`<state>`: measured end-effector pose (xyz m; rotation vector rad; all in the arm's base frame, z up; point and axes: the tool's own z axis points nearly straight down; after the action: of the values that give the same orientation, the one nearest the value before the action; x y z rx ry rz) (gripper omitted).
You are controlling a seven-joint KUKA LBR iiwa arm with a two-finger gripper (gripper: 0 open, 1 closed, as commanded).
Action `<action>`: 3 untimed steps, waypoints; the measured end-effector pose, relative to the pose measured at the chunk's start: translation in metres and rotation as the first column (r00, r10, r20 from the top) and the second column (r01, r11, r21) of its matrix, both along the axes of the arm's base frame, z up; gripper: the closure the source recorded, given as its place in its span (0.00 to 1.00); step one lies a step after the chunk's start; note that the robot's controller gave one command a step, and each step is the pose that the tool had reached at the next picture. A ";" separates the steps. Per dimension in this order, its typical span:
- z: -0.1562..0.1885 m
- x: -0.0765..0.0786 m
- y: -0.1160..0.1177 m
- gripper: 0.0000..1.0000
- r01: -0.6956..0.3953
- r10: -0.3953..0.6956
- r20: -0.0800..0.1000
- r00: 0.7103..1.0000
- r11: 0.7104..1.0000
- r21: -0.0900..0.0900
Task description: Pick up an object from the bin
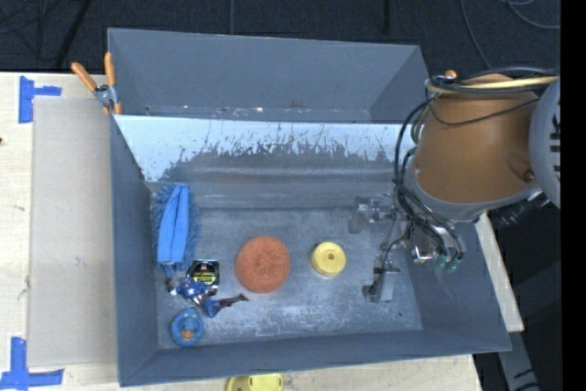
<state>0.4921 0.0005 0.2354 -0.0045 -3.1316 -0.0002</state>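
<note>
Closest up front is a small blue ring (186,328) in the bin's (275,348) front-left corner. A blue tangle (194,292) and a black-and-yellow bit (203,271) sit right behind it, with a blue cloth-like thing (174,222) along the left wall. Mid-floor there's a rusty orange disc (263,264), then a yellow round piece (329,258) just beside it. The gripper (371,252) is low on the right, just right of the yellow piece, fingers spread apart with nothing between them.
</note>
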 end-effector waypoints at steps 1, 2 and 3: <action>0.004 0.001 0.000 0.00 0.000 0.000 0.008 1.000 1.000 0.000; -0.064 0.028 0.002 0.00 -0.020 0.020 0.014 1.000 1.000 0.000; -0.088 0.054 -0.002 0.00 0.052 -0.052 0.002 0.999 0.999 0.001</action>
<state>0.5461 -0.0012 0.1471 -0.0853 -3.1319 -0.0014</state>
